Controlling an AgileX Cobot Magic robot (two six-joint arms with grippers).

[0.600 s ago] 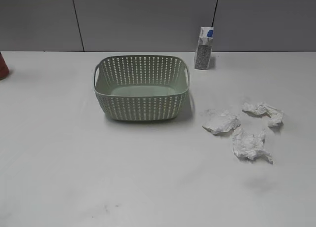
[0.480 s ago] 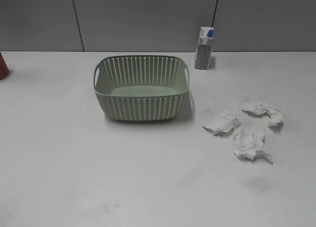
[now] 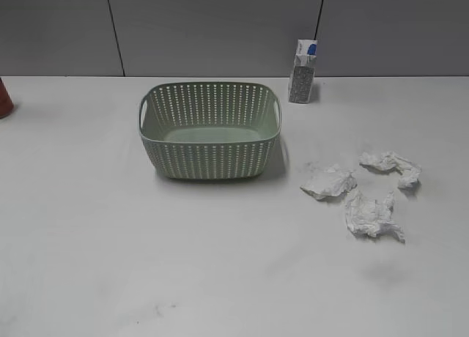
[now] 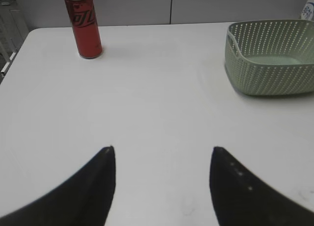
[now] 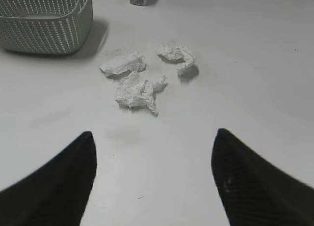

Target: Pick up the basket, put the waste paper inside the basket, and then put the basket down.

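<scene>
The pale sage-green basket (image 3: 210, 130) stands empty on the white table, behind the middle; it also shows in the left wrist view (image 4: 270, 56) and the right wrist view (image 5: 46, 20). Three crumpled white waste paper wads lie to its right: one (image 3: 329, 182), one (image 3: 392, 165) and one (image 3: 372, 215); they also show in the right wrist view (image 5: 137, 87). My left gripper (image 4: 162, 150) is open and empty, well short of the basket. My right gripper (image 5: 154, 133) is open and empty, short of the wads. Neither gripper shows in the exterior view.
An upright white-grey carton (image 3: 303, 71) with a blue mark stands behind the basket's right corner. A red drink can (image 4: 83, 23) stands at the table's far left, at the edge of the exterior view (image 3: 4, 97). Grey wall panels (image 3: 220, 29) back the table.
</scene>
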